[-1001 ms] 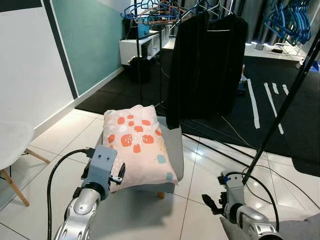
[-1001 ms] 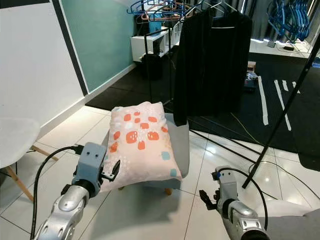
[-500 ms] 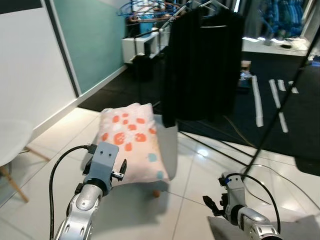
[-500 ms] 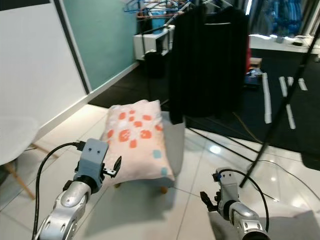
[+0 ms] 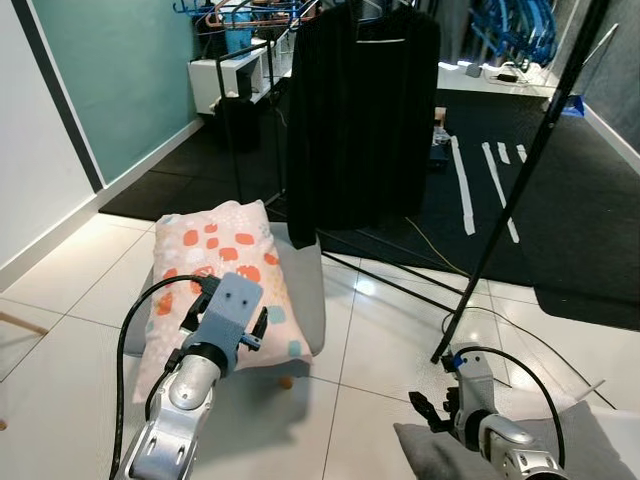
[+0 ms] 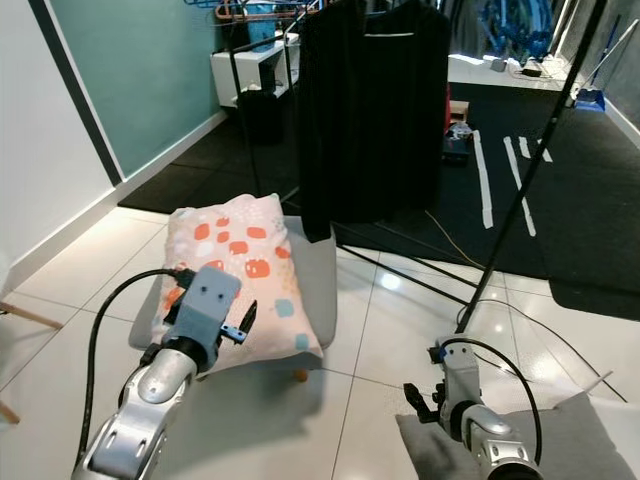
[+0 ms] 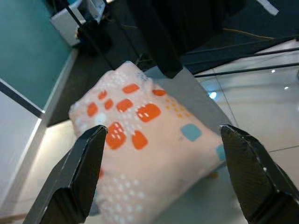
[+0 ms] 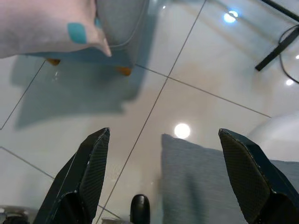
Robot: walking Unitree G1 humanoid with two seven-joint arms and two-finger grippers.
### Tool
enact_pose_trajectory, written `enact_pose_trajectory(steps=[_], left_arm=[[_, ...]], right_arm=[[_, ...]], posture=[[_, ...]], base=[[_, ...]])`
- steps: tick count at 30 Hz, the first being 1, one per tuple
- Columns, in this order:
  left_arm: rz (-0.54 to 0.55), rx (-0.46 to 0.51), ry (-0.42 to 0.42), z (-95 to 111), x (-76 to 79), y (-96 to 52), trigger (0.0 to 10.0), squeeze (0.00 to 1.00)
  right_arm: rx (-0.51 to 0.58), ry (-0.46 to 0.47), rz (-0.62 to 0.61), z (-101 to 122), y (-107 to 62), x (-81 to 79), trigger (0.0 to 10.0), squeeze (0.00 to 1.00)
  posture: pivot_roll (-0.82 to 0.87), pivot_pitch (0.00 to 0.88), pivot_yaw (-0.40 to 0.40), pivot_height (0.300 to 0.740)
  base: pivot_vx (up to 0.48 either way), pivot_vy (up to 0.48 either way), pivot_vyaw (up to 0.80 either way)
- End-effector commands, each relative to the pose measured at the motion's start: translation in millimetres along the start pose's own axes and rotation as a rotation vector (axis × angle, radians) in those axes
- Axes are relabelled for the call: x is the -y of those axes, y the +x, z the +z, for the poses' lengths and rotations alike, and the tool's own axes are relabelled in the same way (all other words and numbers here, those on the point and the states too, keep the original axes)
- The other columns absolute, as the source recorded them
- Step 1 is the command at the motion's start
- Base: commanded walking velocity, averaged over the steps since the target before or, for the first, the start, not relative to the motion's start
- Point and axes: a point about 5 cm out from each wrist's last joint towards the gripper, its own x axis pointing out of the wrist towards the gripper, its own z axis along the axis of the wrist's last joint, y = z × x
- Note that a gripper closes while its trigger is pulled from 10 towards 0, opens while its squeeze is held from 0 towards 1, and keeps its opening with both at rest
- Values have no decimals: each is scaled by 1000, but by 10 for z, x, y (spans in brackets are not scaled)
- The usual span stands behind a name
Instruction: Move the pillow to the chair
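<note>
A pink pillow (image 5: pixel 215 265) with orange and teal patches lies on a low grey padded seat (image 5: pixel 305 290) with short wooden feet. My left gripper (image 7: pixel 163 177) hovers just in front of the pillow's near end, fingers (image 7: pixel 79 172) spread wide and holding nothing. The left wrist (image 5: pixel 230 308) overlaps the pillow's near corner in the left eye view. Low on the right, my right gripper (image 8: pixel 163 172) hangs open over the floor tiles, apart from the seat. Wooden chair legs (image 6: pixel 22 316) poke in at the left edge.
A black garment (image 5: pixel 360 120) hangs on a clothes rack right behind the seat. A black slanted pole (image 5: pixel 510 200) stands on the right, with cables on the floor around it. A grey cushion (image 5: pixel 560 450) lies on the floor by my right arm. White tiles lie open before the seat.
The camera has swung right, so the pillow and seat sit further left in the picture, the white chair seat has left it and more of the grey cushion shows. Both arms have moved.
</note>
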Motion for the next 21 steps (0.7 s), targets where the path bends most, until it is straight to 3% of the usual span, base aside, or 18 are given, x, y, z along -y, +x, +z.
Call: enact_pose_trajectory(steps=[1, 3, 6, 9, 11, 13, 16, 21], left_arm=[[-44, 32, 76, 65, 58, 0, 10000, 0], [-104, 79, 263, 159, 179, 37, 10000, 0], [-104, 79, 263, 159, 179, 37, 10000, 0], [-155, 117, 362, 200, 291, 40, 10000, 0], [-155, 117, 362, 200, 291, 40, 10000, 0], [-191, 129, 387, 219, 365, 32, 10000, 0], [-329, 154, 461, 265, 571, 17, 10000, 0], [-398, 150, 500, 270, 654, 16, 10000, 0]], right_arm=[[-10, 14, -2, -52, -6, -13, 10000, 0], [-9, 17, 1, -29, 10, -27, 10000, 0], [-9, 17, 1, -29, 10, -27, 10000, 0], [-1, 21, -2, 7, 27, -35, 10000, 0], [-1, 21, -2, 7, 27, -35, 10000, 0], [4, 29, -7, 16, 34, -40, 10000, 0], [18, 40, -6, 47, 47, -55, 10000, 0], [21, 41, -3, 44, 55, -78, 10000, 0]], posture=[[-136, 74, -19, 740], [-129, 66, -22, 740], [-129, 66, -22, 740], [-124, 62, -18, 740], [-124, 62, -18, 740], [-121, 62, -7, 740], [-116, 53, 1, 740], [-118, 54, 3, 740]], base=[[0, 0, 0], [0, 0, 0], [0, 0, 0], [0, 0, 0], [0, 0, 0], [0, 0, 0], [0, 0, 0], [0, 0, 0]])
